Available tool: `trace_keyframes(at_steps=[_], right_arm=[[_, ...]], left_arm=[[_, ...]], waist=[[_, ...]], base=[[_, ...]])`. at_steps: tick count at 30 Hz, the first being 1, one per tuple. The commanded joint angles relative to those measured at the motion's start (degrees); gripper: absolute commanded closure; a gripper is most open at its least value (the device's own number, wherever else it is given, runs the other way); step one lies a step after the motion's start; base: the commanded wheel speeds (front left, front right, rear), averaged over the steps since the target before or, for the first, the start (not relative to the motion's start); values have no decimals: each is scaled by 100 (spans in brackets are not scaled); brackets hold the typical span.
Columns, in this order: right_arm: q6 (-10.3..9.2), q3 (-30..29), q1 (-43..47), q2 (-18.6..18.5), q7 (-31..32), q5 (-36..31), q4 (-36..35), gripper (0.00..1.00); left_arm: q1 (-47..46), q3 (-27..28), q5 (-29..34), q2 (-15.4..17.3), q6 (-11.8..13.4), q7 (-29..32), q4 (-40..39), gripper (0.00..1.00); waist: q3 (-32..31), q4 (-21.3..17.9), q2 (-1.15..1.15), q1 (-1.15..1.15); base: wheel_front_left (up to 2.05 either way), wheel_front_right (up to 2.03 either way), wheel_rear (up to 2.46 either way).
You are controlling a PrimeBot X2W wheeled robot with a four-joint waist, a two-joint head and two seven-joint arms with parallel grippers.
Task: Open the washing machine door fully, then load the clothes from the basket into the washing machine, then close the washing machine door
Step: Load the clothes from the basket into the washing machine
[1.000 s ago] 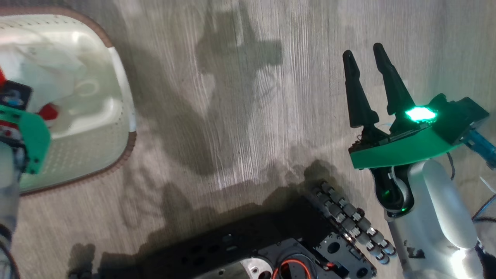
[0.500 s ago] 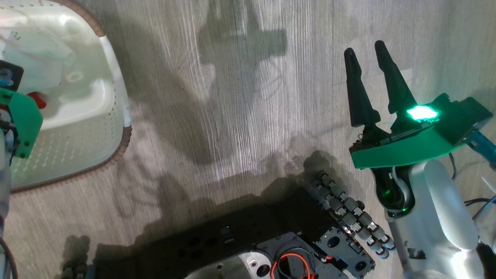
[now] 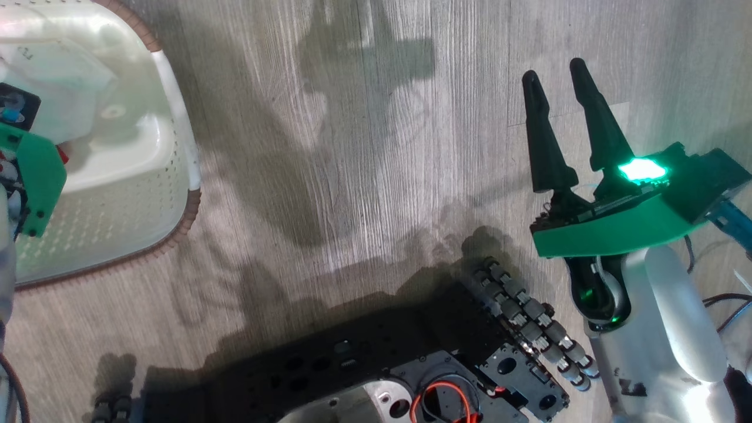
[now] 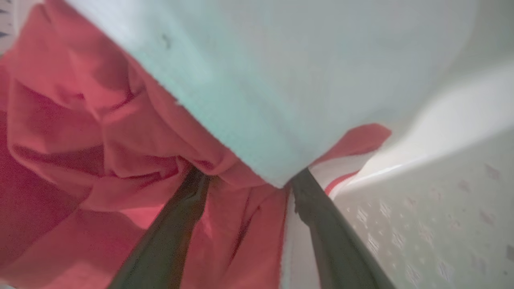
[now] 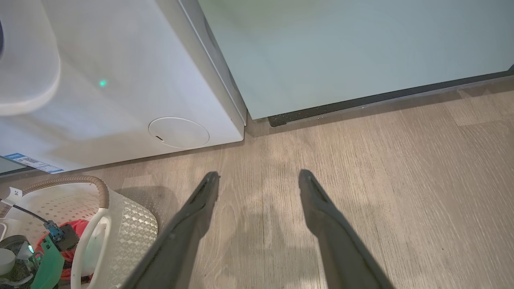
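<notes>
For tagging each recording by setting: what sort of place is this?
Probably a home laundry or utility corner: a white washing machine stands on wood-look flooring beside a pale teal cabinet, with a perforated basket holding red clothes near it.

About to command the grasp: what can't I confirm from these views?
- Tips of the left gripper: left wrist view, buried under the clothes; contact unclear.
- Basket: head view, cut off by the left edge, contents covered by the left arm's green mount.
- Washing machine: right wrist view, cut off at the top edge; open or shut, cannot tell.
</notes>
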Motion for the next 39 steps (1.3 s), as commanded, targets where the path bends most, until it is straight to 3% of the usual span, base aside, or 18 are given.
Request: trace_keyframes(at_steps=[1, 3, 4, 6, 15, 23, 39], right_arm=[[0, 90, 405, -10, -53, -46, -162, 0], [0, 78, 418, -10, -53, -16, -170, 0], [0, 78, 423, -10, -53, -26, -169, 0], [0, 77, 429, -10, -53, -44, -167, 0], [0, 74, 326, -10, -53, -61, -160, 0], [0, 159, 78, -10, -53, 58, -77, 0], [0, 124, 106, -10, -53, -88, 229, 0]], left_arm=[[110, 45, -13, 245, -57, 87, 9, 0], [129, 60, -81, 212, -179, 307, 9, 0], [126, 77, -120, 200, -212, 403, 9, 21], [113, 80, -161, 176, -220, 508, 9, 100], [149, 71, -300, 158, -120, 570, 9, 100], [264, 167, -520, 243, -5, 272, 10, 100], [989, 257, -906, -149, 277, -642, 7, 100]], waist=[[-1, 7, 0, 0], [-8, 23, 0, 0], [-8, 29, 0, 0], [-11, 37, 0, 0], [-104, 7, 0, 0], [-382, -186, 0, 0], [-1906, -119, 0, 0]], base=[[0, 0, 0], [0, 0, 0], [0, 0, 0], [0, 0, 0], [0, 0, 0], [0, 0, 0], [0, 0, 0]])
